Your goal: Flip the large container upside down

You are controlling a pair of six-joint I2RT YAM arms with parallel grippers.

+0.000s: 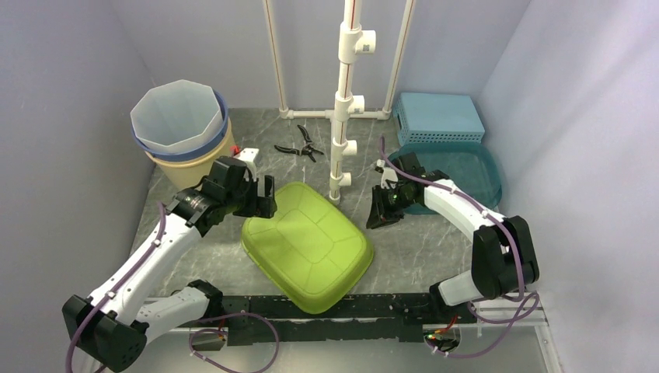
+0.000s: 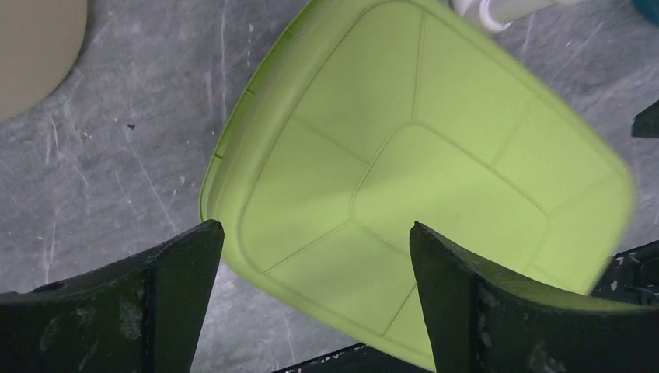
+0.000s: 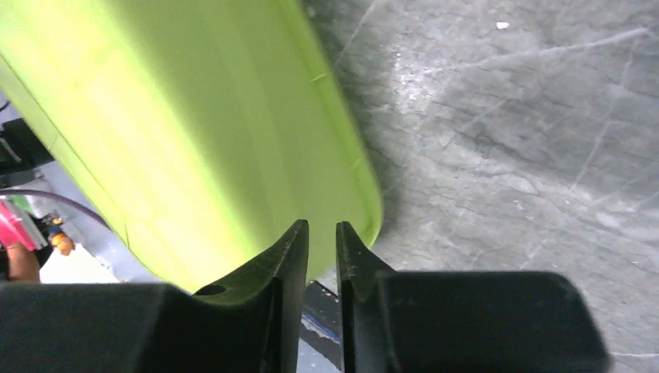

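Observation:
The large lime-green container (image 1: 307, 245) lies bottom-up on the grey table, its ribbed base facing up. It also shows in the left wrist view (image 2: 420, 155) and the right wrist view (image 3: 179, 140). My left gripper (image 1: 260, 200) hovers over its far-left corner, open and empty (image 2: 315, 226), with the jaws wide apart. My right gripper (image 1: 378, 217) is just off the container's right side and apart from it. Its jaws (image 3: 322, 225) stand nearly together with nothing between them.
Stacked buckets (image 1: 180, 124) stand at the back left. A white pipe stand (image 1: 344, 101) rises behind the container, with black pliers (image 1: 301, 145) beside it. A teal tub (image 1: 458, 175) and a blue basket (image 1: 437, 116) sit at the back right. A black rail (image 1: 311, 322) runs along the near edge.

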